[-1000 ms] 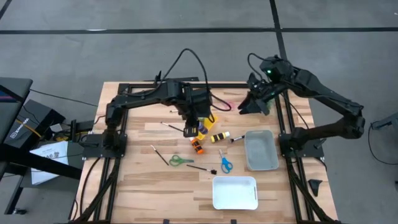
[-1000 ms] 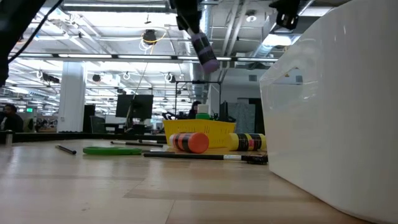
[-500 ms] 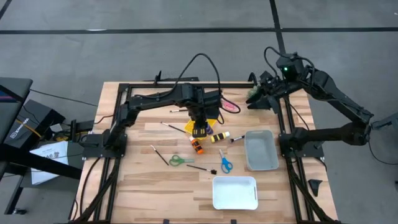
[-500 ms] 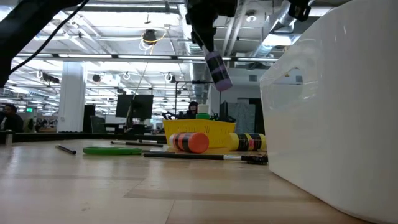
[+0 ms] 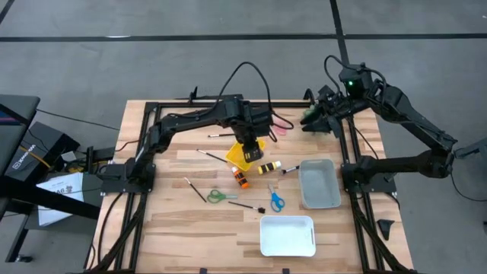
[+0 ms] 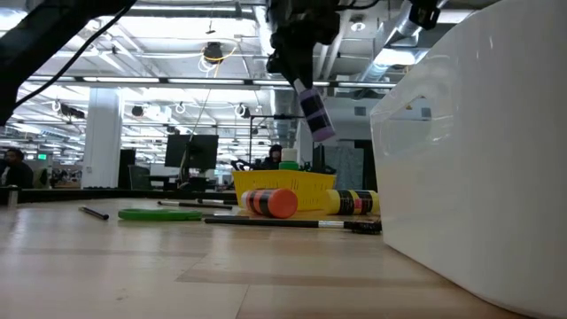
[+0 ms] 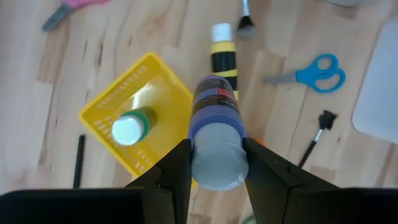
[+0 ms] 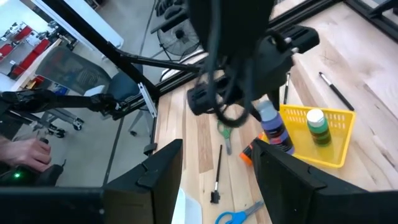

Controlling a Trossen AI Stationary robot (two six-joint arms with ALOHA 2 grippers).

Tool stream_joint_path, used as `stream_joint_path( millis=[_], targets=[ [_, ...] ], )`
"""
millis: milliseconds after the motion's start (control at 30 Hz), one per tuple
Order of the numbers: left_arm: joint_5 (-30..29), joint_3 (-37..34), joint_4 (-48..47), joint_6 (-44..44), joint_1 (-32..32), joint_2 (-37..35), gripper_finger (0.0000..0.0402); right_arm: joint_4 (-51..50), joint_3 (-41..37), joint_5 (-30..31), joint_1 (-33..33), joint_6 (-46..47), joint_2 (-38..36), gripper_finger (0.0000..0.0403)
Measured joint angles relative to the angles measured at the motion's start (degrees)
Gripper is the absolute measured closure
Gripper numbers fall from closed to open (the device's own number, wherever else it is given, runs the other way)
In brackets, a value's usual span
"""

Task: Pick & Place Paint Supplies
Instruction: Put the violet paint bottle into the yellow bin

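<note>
A purple paint bottle (image 6: 315, 113) hangs in the air from my left gripper (image 5: 247, 144), which is shut on it above the yellow basket (image 5: 252, 156). A green bottle (image 7: 131, 127) sits in that basket. Lying on the wood are an orange bottle (image 5: 240, 179) just in front of the basket and a yellow bottle (image 5: 268, 167) to its right. Thin dark brushes (image 5: 194, 189) lie scattered on the table. My right gripper (image 8: 221, 171) stands open and raised at the table's far right corner, touching nothing. My left gripper pinches the purple bottle's pale upper end (image 7: 215, 158) between its two fingers (image 7: 176, 167). The fingers come steeply from above. The bottle hangs tilted below them, its purple end lowest, clear of the basket and the table.
A grey tray (image 5: 319, 185) sits at the right and a white tray (image 5: 287, 236) near the front edge. Green scissors (image 5: 221, 196) and blue scissors (image 5: 275, 200) lie in front of the bottles. Something pink (image 5: 278, 129) lies behind the basket.
My left gripper has sunk and gone toward the table's right with the purple bottle, rolling at the wrist; the bottle now hangs lower, over the basket. My right gripper drew back a little toward the far right corner, then kept still.
</note>
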Motion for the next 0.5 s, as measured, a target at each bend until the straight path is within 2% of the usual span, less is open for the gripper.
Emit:
stream_joint_path(
  millis=[200,500],
  targets=[
    [0.2,0.0,-0.2,-6.8,0.6,0.0,0.0291,0.8,0.0,0.1,0.0,0.0,0.0,0.0214],
    [0.2,-0.1,-4.8,-14.1,0.2,3.6,0.0291,0.9,0.0,1.2,0.0,0.0,0.0,0.0214]
  ],
)
